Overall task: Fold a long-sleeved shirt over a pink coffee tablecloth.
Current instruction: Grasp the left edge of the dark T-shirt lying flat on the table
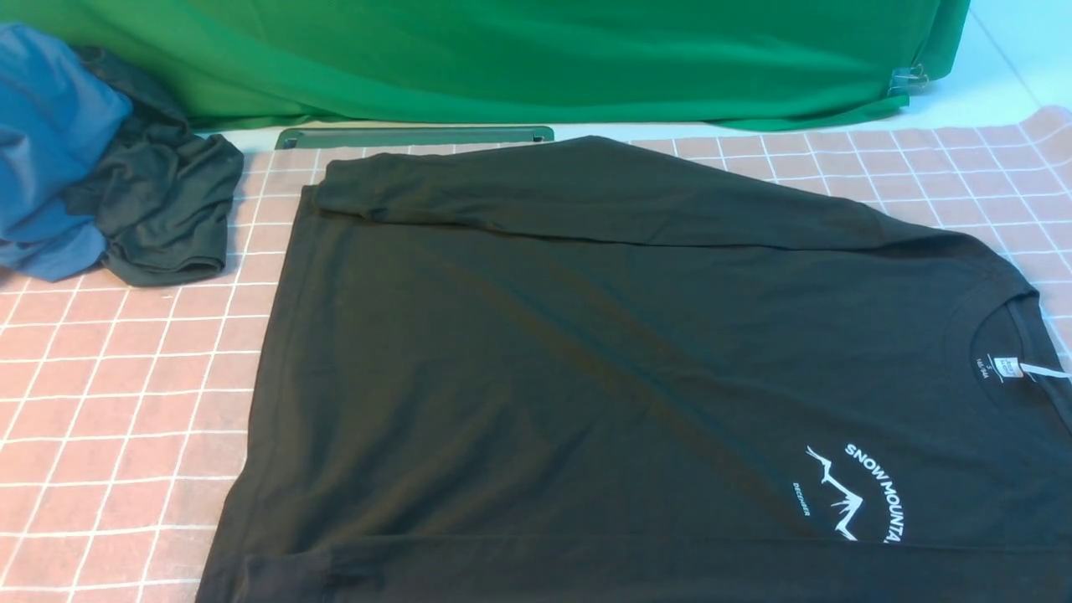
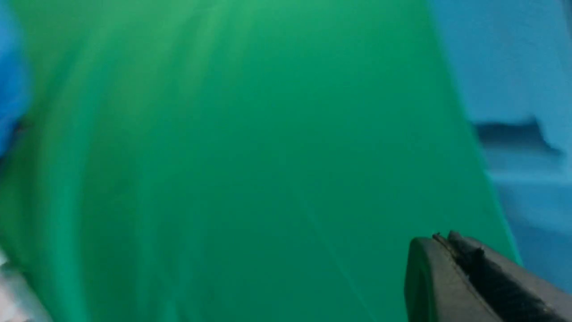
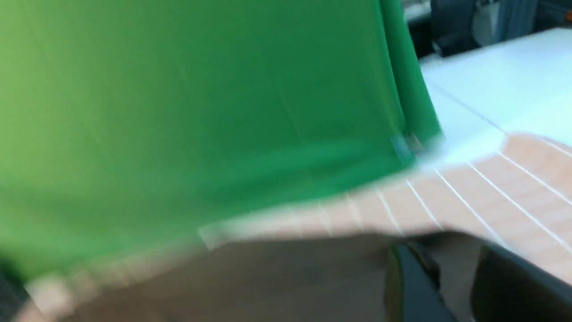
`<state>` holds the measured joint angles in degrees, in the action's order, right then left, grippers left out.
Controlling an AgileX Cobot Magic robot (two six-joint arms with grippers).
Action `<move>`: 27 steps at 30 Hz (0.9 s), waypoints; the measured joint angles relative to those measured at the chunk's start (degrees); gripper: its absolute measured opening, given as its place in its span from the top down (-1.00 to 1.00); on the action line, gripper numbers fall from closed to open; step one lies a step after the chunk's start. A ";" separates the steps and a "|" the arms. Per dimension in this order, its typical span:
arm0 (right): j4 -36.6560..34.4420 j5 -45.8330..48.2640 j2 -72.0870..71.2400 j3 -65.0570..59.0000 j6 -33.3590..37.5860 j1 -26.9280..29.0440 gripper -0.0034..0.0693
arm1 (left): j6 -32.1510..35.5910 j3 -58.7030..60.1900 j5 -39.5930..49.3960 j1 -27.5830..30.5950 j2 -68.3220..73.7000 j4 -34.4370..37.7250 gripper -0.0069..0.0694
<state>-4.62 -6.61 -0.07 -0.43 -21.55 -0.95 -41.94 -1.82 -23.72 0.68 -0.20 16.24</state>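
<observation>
Evidently the large black long-sleeved shirt with the white mountain print [image 1: 536, 360] was soft, thin knit, lying on the pink white-gridded tablecloth [image 1: 126, 402] across the centre and lower right of the front view. It was probably light for its size, limp rather than slippery, and hard to damage, though a single-layer pinch would likely sag and drag wrinkles behind it. The hem corner at the upper left of the shirt, beside the folded-in sleeve [image 1: 586, 188], looked the best place for one grip, with the matching hem corner near the lower left for the other; taking both layers there seemed wise, as the top one could peel away alone.

The left gripper [image 2: 451, 241] had its fingertips pressed together with nothing between them, against a blurred green backdrop. The right gripper [image 3: 451, 255] stood with its fingers apart, holding nothing visible, the dark cloth showing beyond them.

The front view cut off the shirt's near edge at the bottom and part of the collar side at the right, and the lower band covered some of the print. Neither arm appeared there. Blur in the right wrist view left the gripper's distance from the shirt unclear.
</observation>
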 joint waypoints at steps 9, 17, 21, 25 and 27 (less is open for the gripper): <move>-0.88 -6.49 0.00 0.00 -3.67 0.00 0.23 | 1.69 -24.77 43.95 0.00 14.00 -15.44 0.78; -0.72 -13.08 0.00 0.07 -12.40 0.00 0.29 | 25.11 -31.70 70.23 0.00 42.39 -3.90 0.78; 2.15 -2.77 0.85 7.38 -17.13 -1.65 0.68 | 32.47 -31.38 75.16 0.00 52.54 -0.23 0.79; 4.62 14.11 7.29 21.35 -7.98 -6.10 0.80 | 33.28 -30.60 77.15 0.00 58.30 -1.50 0.79; 4.98 20.95 12.70 27.43 -2.33 -9.19 0.80 | 33.16 -30.35 76.50 0.00 60.00 -2.08 0.79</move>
<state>0.36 14.33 12.63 27.00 -23.88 -10.14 -8.79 -32.17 52.78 0.68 59.80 14.16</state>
